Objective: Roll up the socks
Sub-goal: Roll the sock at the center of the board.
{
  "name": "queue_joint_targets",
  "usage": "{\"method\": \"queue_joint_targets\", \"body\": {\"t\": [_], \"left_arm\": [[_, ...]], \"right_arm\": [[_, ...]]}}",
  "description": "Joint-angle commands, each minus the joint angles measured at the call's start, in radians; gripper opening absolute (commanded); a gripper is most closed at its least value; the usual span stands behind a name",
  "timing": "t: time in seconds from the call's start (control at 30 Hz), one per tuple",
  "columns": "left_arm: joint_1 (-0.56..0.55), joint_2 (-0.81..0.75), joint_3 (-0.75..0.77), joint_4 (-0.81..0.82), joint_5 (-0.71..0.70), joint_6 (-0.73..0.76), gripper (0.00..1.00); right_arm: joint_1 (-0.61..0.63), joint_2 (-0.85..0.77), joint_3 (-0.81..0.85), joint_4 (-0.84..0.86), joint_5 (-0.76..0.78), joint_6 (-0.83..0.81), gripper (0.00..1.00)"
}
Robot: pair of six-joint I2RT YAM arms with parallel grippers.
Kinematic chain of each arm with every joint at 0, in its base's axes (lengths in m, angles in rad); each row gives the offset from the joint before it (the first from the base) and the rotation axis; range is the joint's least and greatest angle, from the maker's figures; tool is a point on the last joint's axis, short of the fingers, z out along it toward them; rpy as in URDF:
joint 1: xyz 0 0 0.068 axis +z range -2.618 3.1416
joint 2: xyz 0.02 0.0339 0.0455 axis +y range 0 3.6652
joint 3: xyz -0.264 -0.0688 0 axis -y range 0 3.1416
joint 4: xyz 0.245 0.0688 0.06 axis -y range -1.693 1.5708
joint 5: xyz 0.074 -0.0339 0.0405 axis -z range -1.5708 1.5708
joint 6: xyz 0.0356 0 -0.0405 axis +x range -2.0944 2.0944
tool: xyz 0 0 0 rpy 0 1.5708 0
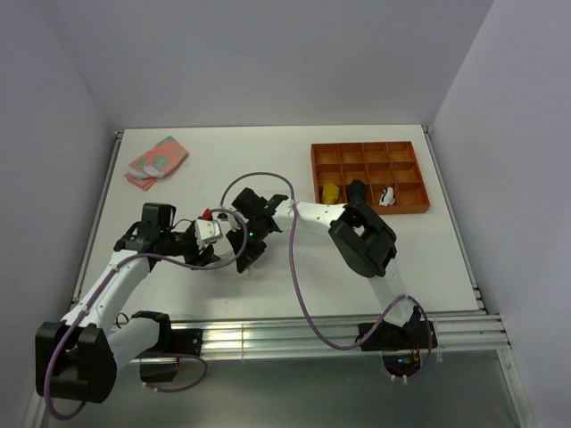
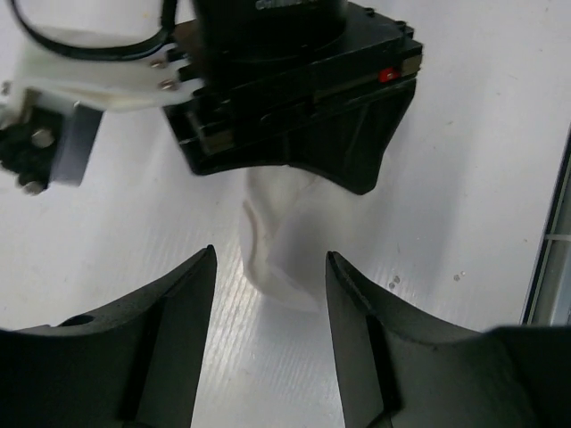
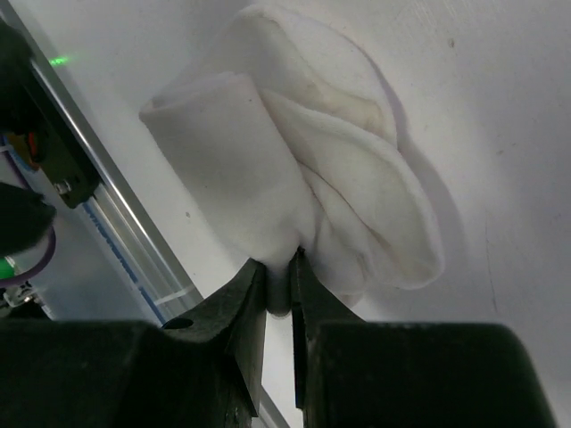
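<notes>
A plain white sock (image 3: 312, 169) lies on the white table, partly folded into a loose roll. My right gripper (image 3: 278, 260) is shut on a fold of its fabric at the near edge. In the left wrist view the same sock (image 2: 278, 239) pokes out from under the right gripper's black body. My left gripper (image 2: 270, 255) is open, its jaws apart just short of the sock's end and not touching it. In the top view both grippers, left (image 1: 227, 250) and right (image 1: 254, 242), meet near the table's middle front and hide the sock.
An orange compartment tray (image 1: 368, 177) stands at the back right, holding a yellow item (image 1: 331, 192) and a small white-and-black bundle (image 1: 386, 195). A pink and green cloth (image 1: 157, 160) lies at the back left. A metal rail (image 1: 321, 334) runs along the table's front edge.
</notes>
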Motion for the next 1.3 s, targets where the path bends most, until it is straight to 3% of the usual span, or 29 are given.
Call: {"method": "queue_joint_targets", "body": {"t": [0.0, 0.4, 0.83, 1.13, 1.27], "left_arm": [[-0.058, 0.031, 0.0, 0.027, -0.027, 0.062, 0.57], [-0.151, 0.175, 0.013, 0.02, -0.035, 0.069, 0.57], [-0.173, 0.256, -0.002, 0.066, -0.058, 0.045, 0.57], [-0.182, 0.304, -0.008, 0.084, -0.059, 0.018, 0.5], [-0.184, 0.361, 0.022, 0.044, -0.047, 0.015, 0.38]], "right_arm": [[-0.009, 0.027, 0.021, -0.058, -0.014, 0.007, 0.12], [-0.023, 0.067, 0.04, -0.044, -0.047, 0.03, 0.12], [-0.03, 0.075, 0.028, -0.015, -0.083, 0.05, 0.12], [-0.033, 0.056, -0.022, 0.054, -0.102, 0.09, 0.12], [-0.035, 0.035, -0.071, 0.088, -0.076, 0.114, 0.13]]}}
